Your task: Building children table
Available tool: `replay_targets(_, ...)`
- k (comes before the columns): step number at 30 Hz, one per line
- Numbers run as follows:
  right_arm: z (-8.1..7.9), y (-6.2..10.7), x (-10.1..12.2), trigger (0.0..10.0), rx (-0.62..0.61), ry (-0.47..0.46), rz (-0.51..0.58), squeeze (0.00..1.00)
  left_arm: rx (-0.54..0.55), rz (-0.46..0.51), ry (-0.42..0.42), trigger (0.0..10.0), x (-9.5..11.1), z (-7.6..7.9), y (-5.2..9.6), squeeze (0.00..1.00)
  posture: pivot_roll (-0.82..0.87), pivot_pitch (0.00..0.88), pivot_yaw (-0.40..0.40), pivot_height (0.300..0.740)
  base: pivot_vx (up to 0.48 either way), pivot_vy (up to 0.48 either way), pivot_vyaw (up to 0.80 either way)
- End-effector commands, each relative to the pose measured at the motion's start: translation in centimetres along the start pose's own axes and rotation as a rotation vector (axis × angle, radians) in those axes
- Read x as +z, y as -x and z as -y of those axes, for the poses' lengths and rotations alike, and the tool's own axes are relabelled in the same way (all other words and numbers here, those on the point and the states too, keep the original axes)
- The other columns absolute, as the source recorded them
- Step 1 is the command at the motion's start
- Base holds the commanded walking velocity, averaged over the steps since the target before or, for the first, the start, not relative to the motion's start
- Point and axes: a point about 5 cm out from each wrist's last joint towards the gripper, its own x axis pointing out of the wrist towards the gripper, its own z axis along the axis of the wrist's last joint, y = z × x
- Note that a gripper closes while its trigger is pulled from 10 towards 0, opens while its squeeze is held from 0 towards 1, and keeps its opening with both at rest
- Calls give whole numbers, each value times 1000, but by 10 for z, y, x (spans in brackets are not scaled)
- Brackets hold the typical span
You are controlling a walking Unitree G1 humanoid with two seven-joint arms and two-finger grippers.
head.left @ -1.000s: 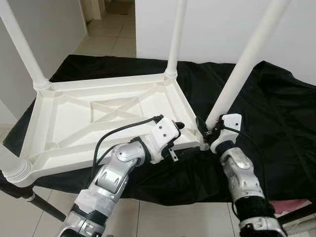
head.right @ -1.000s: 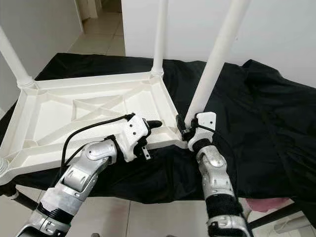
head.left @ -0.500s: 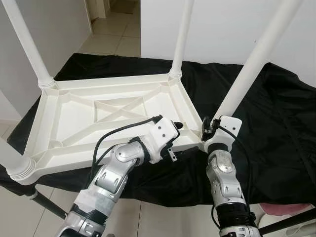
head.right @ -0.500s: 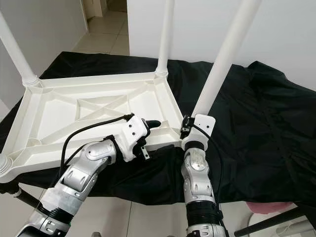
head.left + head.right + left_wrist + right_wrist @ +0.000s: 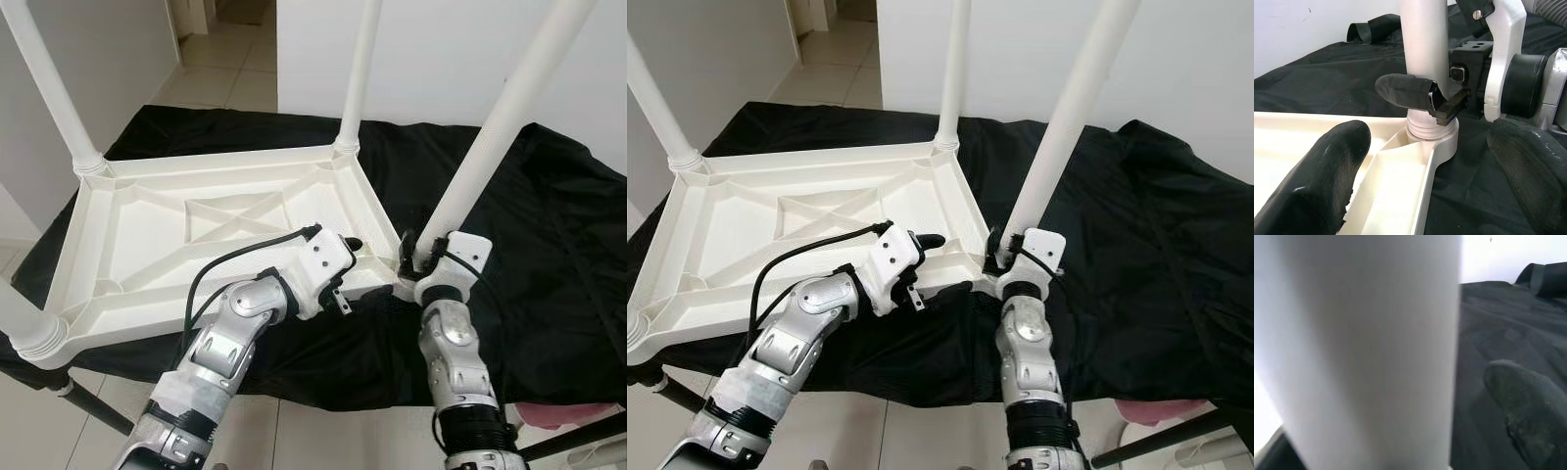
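Left wrist view: our right gripper (image 5: pixel 1437 105) is open around the table leg (image 5: pixel 1425 49); twist squarely, left gripper (image 5: pixel 1420 181) agape, empty.

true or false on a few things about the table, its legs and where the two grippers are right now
1. The white table lies upside down on a black cloth. True.
2. The right gripper is at the base of the near right leg. True.
3. The left gripper is at the far left leg. False: it is by the table's near rim, close to the right gripper.
4. The cloth is red. False: it is black.
5. The left gripper's fingers are closed on a leg. False: they are apart, holding nothing.
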Motion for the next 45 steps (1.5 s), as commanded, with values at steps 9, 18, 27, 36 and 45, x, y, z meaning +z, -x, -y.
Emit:
replay_targets(9, 4, 4, 6, 10000, 191, -67, 26, 0, 95, -3, -8, 10000, 0, -2, 2, 0, -6, 0, -50, 740, 0, 0, 0)
replay_targets(18, 12, -3, 9, 10000, 411, -12, 18, 0, 32, -3, -17, 10000, 1, 0, 5, 0, -10, 0, -38, 740, 0, 0, 0)
replay_targets(27, 17, -11, 10, 10000, 619, 63, -24, 0, -3, 1, 7, 10000, 2, 1, 4, 0, -14, 0, -31, 740, 0, 0, 0)
replay_targets(36, 16, -14, 5, 10000, 728, 94, -70, 0, -11, 2, 11, 10000, 2, 3, 3, 0, -16, 0, -27, 740, 0, 0, 0)
replay_targets(45, 30, -20, 1, 0, 795, 105, -118, 0, -9, 0, 9, 10000, 3, 2, 4, 0, -11, 0, -28, 740, 0, 0, 0)
